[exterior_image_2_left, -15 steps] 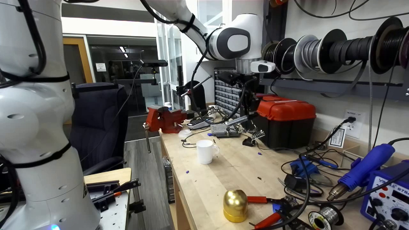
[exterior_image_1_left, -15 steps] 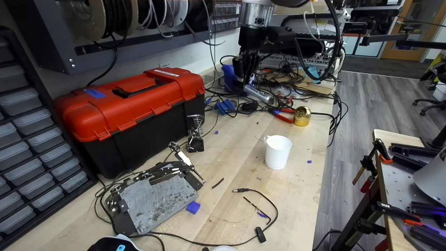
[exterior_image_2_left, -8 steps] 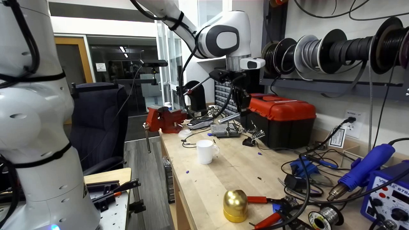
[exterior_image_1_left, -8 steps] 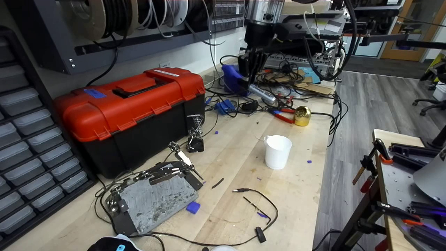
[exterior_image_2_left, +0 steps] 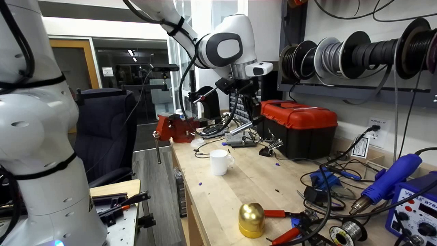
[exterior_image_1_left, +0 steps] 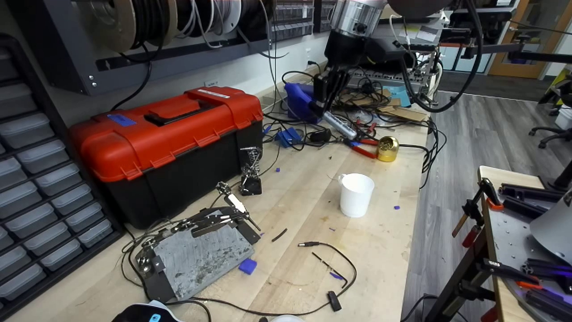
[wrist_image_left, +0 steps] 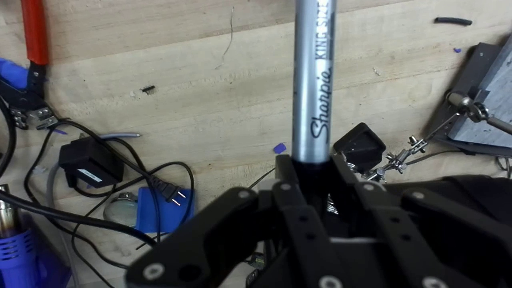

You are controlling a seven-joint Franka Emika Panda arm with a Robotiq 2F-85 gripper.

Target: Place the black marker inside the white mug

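Fingers [wrist_image_left: 285,175] on the gripper [wrist_image_left: 314,170] are pinching the dark end of that silver Sharpie marker [exterior_image_1_left: 340,125], so it's sticking out tilted above the wooden bench [exterior_image_1_left: 380,250]. Going right in an exterior view, you get the white mug [exterior_image_1_left: 356,195], standing upright, then a roundish gold pot [exterior_image_1_left: 387,150].

- Wrist view: marker [wrist_image_left: 314,80] cut off at top edge, lower end hidden within hand [wrist_image_left: 315,164].
- In an exterior view, lower right: blue instrument [exterior_image_2_left: 414,215] cropped by frame edge.
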